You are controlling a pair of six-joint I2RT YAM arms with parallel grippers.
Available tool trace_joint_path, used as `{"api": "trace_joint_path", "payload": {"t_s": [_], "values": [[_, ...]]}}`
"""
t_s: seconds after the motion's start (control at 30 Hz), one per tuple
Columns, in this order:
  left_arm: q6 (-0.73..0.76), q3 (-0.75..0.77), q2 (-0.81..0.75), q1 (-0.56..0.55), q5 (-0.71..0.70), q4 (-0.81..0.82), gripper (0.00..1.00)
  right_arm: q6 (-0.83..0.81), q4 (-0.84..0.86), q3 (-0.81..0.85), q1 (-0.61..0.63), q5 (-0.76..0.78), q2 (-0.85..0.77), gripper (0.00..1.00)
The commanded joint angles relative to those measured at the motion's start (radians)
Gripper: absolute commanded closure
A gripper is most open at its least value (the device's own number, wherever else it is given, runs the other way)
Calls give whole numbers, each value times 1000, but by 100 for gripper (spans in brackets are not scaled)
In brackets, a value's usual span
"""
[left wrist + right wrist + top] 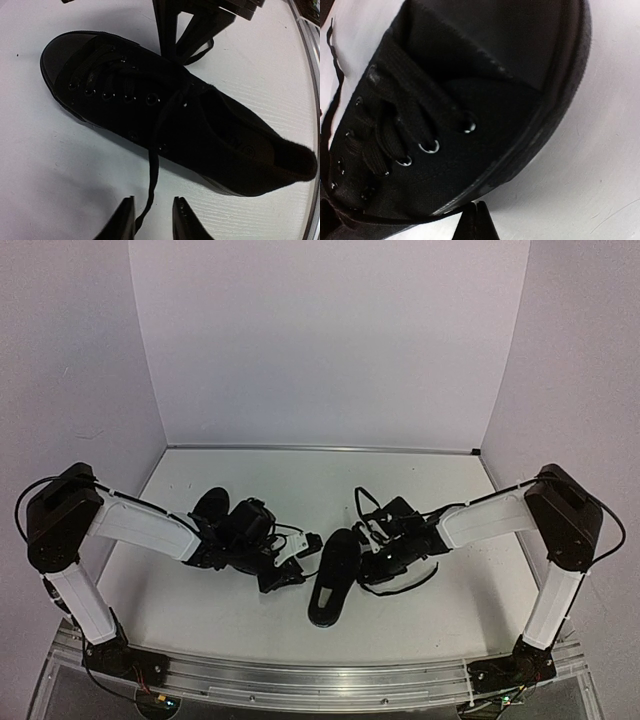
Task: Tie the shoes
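Note:
One black shoe (333, 580) lies lengthwise in the middle of the table, between the two grippers. In the left wrist view this shoe (190, 125) fills the frame, toe at upper left and heel at right. A loose lace (152, 170) trails from its eyelets down between the fingers of my left gripper (154, 200), which is open, the lace close to the left finger. My right gripper (478, 204) is shut at the sole edge by the shoe's toe (470, 90); a thin dark strand runs to its tips. The second shoe (212, 508) shows partly behind the left arm.
White walls close the table on the left, back and right. A metal rail (300, 685) runs along the near edge. My right gripper (195, 30) stands just beyond the shoe in the left wrist view. A dark cord (410, 585) curves on the table under the right gripper.

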Motion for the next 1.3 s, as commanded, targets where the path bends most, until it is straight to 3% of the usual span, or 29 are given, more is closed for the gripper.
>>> {"api": "trace_joint_path", "payload": {"t_s": [0.0,0.13,0.4,0.63,0.93,1.27], "values": [[7,4,-67,0,-34,-28,64,-17,-8,-1,-7,-17,-72,78],[38,15,-60,1,-44,-46,60,-8,-19,-26,-7,-24,-160,58],[116,109,41,26,2,-125,62,-4,-61,-23,-7,-25,-268,44],[159,137,97,30,-1,-112,75,3,-71,-24,-7,-33,-299,44],[167,119,103,30,8,-60,100,10,-70,-13,-7,-38,-315,44],[75,57,-50,26,101,108,100,62,25,27,-7,-158,-273,51]]}}
